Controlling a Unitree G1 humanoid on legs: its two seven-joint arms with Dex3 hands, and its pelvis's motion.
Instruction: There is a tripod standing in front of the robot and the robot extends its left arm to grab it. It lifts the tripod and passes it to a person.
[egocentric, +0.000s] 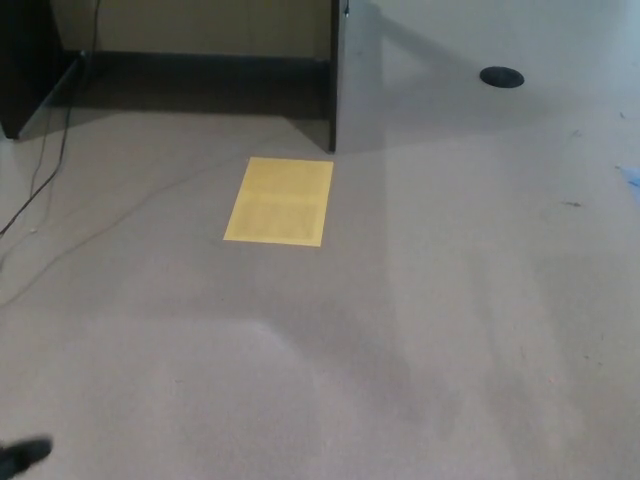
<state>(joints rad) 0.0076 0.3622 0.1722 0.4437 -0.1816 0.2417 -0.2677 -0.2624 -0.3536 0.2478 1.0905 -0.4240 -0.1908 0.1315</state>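
Where carpet (400, 330) ends — robot hand (22, 457).

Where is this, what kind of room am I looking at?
Probably an office or lab floor indoors. There is plain grey carpet, a yellow sheet lying flat on it, a thin cable trailing from a dark piece of furniture, and a round black floor cap.

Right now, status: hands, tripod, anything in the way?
Left robot hand: only a black tip at bottom-left edge, state unclear. Right hand not in view. No tripod visible. Floor shows yellow sheet.
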